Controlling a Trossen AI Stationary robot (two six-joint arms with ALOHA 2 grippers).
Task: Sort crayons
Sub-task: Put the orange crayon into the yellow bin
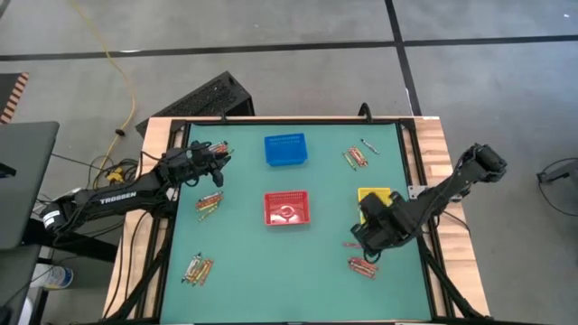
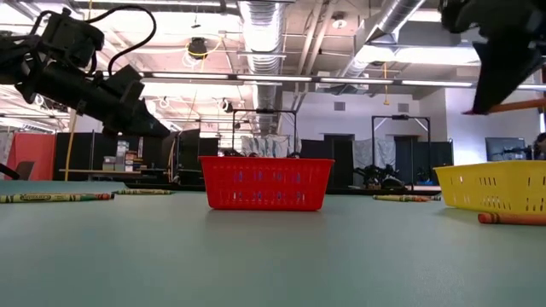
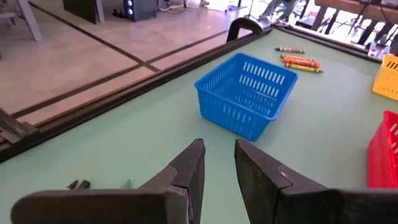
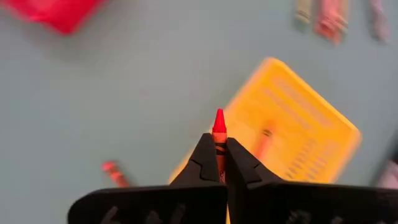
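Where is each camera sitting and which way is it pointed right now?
High: overhead, straight down on the table; both arms show.
Low: table height, level past the red basket; arms overhead.
Left wrist: past the open left gripper toward the blue basket.
Right wrist: down past the right gripper, shut on a red crayon, over the yellow basket.
Shared: the red basket shows in high and low.

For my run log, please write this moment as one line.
right gripper: shut on red crayon, above yellow basket | left gripper: open, empty, near blue basket
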